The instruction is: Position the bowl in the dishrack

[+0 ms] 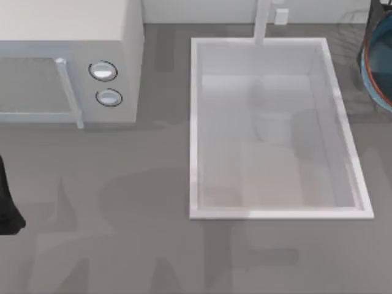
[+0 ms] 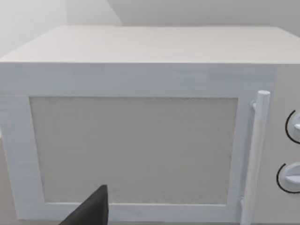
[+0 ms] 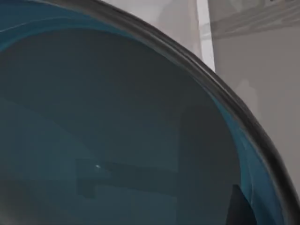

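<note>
You have the bowl at the far right edge of the top view, just beyond the right wall of the sink near its back corner, and it looks tilted rather than flat, so treat it as carried, not set down. In the right wrist view the bowl's blue-teal inside sits right against the camera with its dark rim sweeping across; that closeness suggests your right gripper is carrying it, but only one dark finger tip is shown, at the bottom right against the bowl, so you cannot tell whether the fingers are clamped. Thin dark wires of the dishrack show faintly behind the sink's right back corner, with most of the rack out of frame. To finish well, keep the bowl clear of the sink's right wall, carry it further away from the sink over the rack, and lower it slowly until the wires take its weight. Level or seat it between the wires before you let go; a tilted glossy bowl will probably slide or roll. Your left arm sits parked well to the left of the sink, facing the microwave; a dark finger shows, but its state cannot be told.
</note>
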